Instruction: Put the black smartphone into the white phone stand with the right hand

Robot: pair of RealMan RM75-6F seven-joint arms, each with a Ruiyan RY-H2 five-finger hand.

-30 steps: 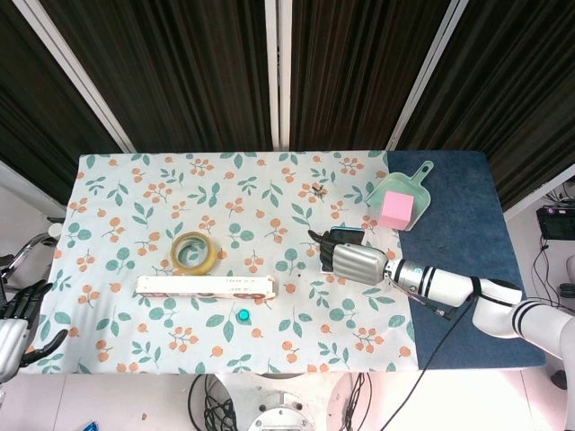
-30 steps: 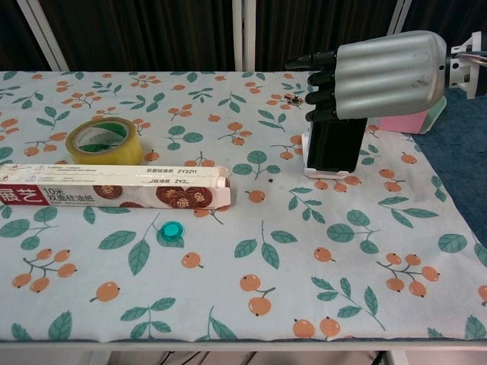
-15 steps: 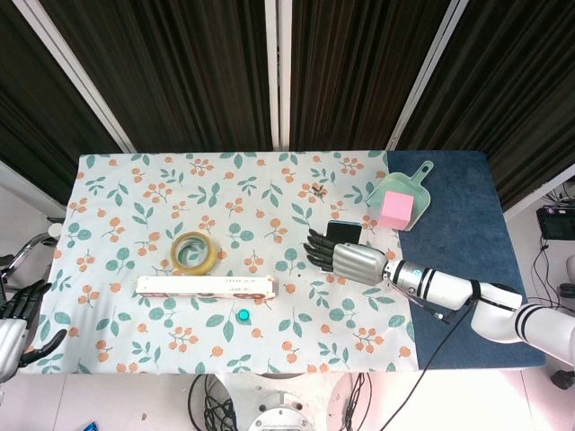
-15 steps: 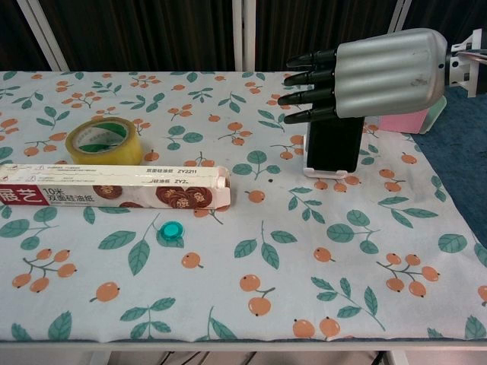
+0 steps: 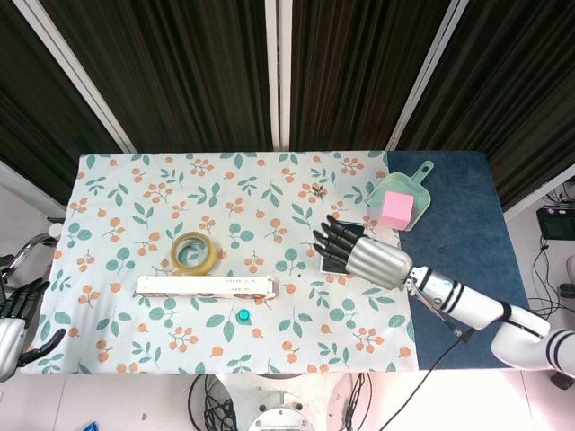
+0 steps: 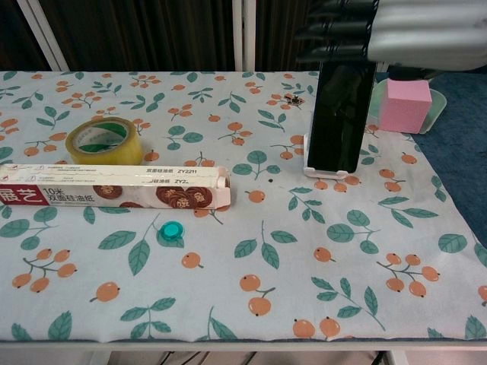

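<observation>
We see the floral tablecloth [image 6: 251, 304] covering most of the table, with a dark blue strip at its right. Along the left lies a long film box [image 6: 114, 187], with a roll of yellow tape [image 6: 104, 141] just beyond it. At the far right, a green scoop [image 5: 402, 195] holds a pink cube [image 6: 404, 105]. Our right hand [image 5: 364, 254] hovers above the stand, released, fingers straight and spread, holding nothing. The black smartphone [image 6: 340, 115] stands upright in the white phone stand [image 6: 329, 169]. Our left hand [image 5: 15, 314] hangs off the near-left edge, fingers loosely apart. A small teal cap [image 6: 175, 227] lies near the box.
</observation>
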